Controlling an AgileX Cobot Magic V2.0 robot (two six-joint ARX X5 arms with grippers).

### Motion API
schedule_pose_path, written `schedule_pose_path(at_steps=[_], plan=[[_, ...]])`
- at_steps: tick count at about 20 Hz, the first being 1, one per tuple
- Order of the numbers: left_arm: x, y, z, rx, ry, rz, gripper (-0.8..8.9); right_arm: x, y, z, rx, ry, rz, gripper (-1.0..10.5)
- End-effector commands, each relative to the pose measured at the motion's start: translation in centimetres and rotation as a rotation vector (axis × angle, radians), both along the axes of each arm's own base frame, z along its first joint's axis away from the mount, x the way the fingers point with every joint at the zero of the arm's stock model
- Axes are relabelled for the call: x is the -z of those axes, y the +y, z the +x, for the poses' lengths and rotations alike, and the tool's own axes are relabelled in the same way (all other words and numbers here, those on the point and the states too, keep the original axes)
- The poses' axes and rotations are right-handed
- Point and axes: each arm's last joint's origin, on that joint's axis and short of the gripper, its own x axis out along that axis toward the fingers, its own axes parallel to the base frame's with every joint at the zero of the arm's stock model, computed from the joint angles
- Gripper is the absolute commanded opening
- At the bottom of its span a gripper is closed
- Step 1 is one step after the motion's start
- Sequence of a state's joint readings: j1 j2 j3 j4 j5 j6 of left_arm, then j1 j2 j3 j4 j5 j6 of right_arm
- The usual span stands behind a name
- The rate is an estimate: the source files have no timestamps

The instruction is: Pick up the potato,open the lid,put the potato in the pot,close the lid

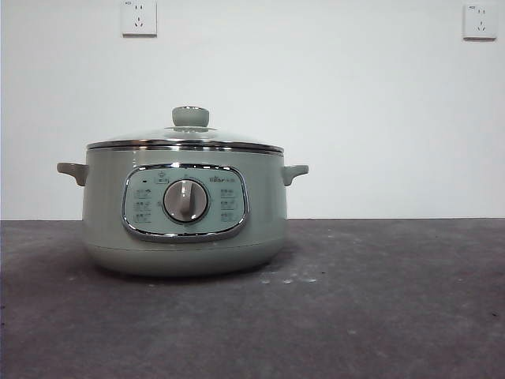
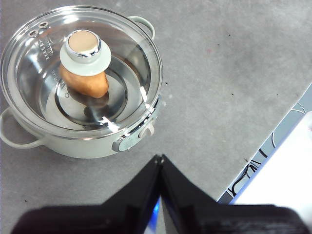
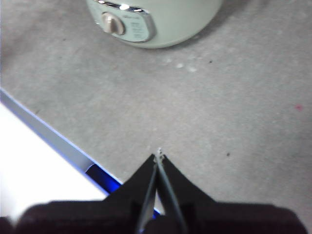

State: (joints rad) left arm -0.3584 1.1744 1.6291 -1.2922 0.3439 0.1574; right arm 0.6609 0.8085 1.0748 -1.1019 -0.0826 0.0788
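Left claw (image 2: 159, 157) clenched on nothing, hovering above the bench (image 2: 234, 87) near the pot's panel side. Right claw (image 3: 159, 155) also clenched and empty, over bare bench, well apart from the pot (image 3: 165, 24). Pot (image 1: 185, 209) sits on the bench, dial (image 1: 186, 200) facing front. Lid (image 1: 186, 142) seated on the pot rim, knob (image 1: 190, 117) up. Potato (image 2: 87, 84) lies inside the pot, visible through the glass under the knob.

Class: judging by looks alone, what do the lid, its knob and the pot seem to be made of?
Lid: clear glass, since the potato shows through it; shiny chrome-like rim.
Knob: probably matte green plastic, with a glossy cap.
Pot: smooth sage-green shell, plastic or painted metal; unclear which.
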Motion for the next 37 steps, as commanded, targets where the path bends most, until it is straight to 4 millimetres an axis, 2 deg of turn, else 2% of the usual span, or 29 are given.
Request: schedule_pose_path(at_steps=[1,8,11,13,15,17,18,21,22,27,30,33,37], plan=[[0.0,0.0,0.1,0.009,-0.004,0.003,-0.04,0.2,0.0,0.1,0.026,-0.008,-0.018,0.0],[-0.2,-0.1,0.4,0.003,-0.043,-0.003,-0.04,0.2,-0.3,0.3,0.099,-0.057,-0.081,0.0],[-1.4,0.7,1.1,-0.022,-0.208,-0.026,-0.04,0.2,-0.3,0.4,0.121,-0.072,-0.101,0.0],[-3.3,2.4,0.5,-0.071,-0.414,-0.047,-0.04,0.2,-0.4,0.4,0.125,-0.075,-0.105,0.0],[-4.7,4.0,-1.4,-0.102,-0.614,-0.073,-0.04,0.2,-0.4,0.4,0.125,-0.075,-0.105,0.0],[-4.7,5.2,-3.4,-0.155,-0.755,-0.074,-0.04,0.2,-0.4,0.4,0.125,-0.075,-0.105,0.0],[-4.0,5.7,-4.3,-0.193,-0.806,-0.063,-0.04,0.2,-0.4,0.4,0.125,-0.075,-0.105,0.0],[0.3,6.8,-6.2,-0.322,-0.895,0.013,-0.04,0.2,-0.4,0.4,0.125,-0.075,-0.105,0.0],[2.5,6.9,-6.5,-0.357,-0.903,0.029,-0.04,0.2,-0.4,0.4,0.126,-0.075,-0.105,0.0],[13.4,7.0,-6.5,-0.394,-0.876,-0.034,-0.04,0.2,-0.4,0.4,0.126,-0.075,-0.105,0.0],[18.9,7.1,-6.5,-0.453,-0.832,-0.067,-0.04,0.2,-0.4,0.4,0.125,-0.075,-0.105,0.0],[23.0,7.2,-6.7,-0.517,-0.788,-0.056,-0.04,0.2,-0.4,0.4,0.125,-0.076,-0.105,0.0],[26.7,7.3,-6.8,-0.569,-0.759,-0.079,-0.04,0.2,-0.4,0.4,0.126,-0.075,-0.105,0.0]])
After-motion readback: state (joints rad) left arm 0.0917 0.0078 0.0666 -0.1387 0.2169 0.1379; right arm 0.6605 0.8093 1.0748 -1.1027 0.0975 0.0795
